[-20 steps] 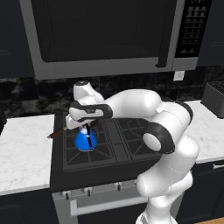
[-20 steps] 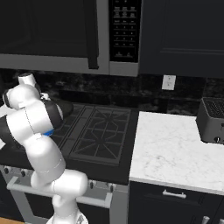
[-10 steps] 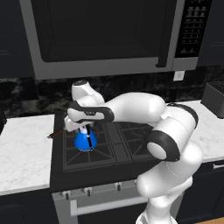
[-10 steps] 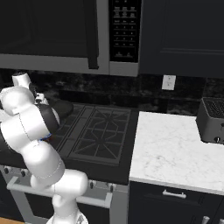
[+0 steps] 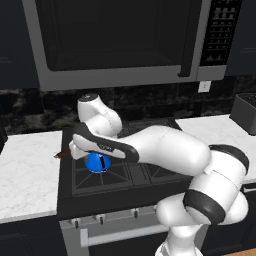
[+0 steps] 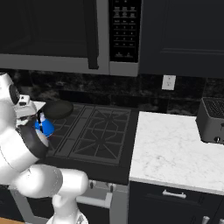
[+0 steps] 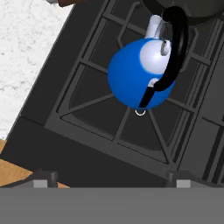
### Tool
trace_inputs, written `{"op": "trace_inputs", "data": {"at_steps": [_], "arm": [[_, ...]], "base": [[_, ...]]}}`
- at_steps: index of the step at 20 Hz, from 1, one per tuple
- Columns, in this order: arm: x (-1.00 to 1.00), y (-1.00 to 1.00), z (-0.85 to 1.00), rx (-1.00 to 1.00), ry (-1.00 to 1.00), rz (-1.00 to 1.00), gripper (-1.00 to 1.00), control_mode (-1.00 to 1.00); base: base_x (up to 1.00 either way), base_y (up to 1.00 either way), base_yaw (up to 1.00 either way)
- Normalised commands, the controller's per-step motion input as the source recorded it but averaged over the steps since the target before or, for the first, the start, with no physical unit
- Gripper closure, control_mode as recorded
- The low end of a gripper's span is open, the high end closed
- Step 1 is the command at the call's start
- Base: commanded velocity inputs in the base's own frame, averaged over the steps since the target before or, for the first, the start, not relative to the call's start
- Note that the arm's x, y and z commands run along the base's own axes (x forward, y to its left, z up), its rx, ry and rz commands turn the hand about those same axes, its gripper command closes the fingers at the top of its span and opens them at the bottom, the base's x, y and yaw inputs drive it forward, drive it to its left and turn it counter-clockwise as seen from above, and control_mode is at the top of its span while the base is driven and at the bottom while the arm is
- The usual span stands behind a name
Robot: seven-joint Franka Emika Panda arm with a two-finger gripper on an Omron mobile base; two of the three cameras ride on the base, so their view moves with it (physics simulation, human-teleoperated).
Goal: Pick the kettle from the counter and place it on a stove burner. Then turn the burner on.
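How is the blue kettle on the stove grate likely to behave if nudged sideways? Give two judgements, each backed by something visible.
The kettle probably would not slide freely: it sits on the ridged prongs of the stove burner. It looks rigid and small, so likely light. Its tall arched handle might make it tip if pushed high.

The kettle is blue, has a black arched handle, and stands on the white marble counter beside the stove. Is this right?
Not quite. The kettle is blue with a black arched handle, but it stands on a stove burner, not on the marble counter. The hand view shows this.
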Motion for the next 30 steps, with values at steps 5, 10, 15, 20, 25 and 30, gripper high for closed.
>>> {"op": "trace_inputs", "data": {"at_steps": [5,10,15,20,25,30], "arm": [[-0.82,0.19,-0.21,0.0,-0.18,-0.09,-1.0,-1.0],[-0.69,0.04,-0.53,0.0,-0.27,-0.13,-1.0,-1.0],[-0.48,0.03,-0.34,0.0,-0.33,-0.1,-1.0,-1.0],[-0.27,0.05,-0.43,0.0,-0.2,-0.06,-1.0,-1.0],[-0.04,0.22,-0.35,-0.01,-0.2,0.0,-1.0,-1.0],[0.0,0.34,-0.17,-0.01,-0.24,0.0,-1.0,-1.0]], "base": [[0.0,0.0,0.0],[0.0,0.0,0.0],[0.0,0.0,0.0],[0.0,0.0,0.0],[0.0,0.0,0.0],[0.0,0.0,0.0]]}}
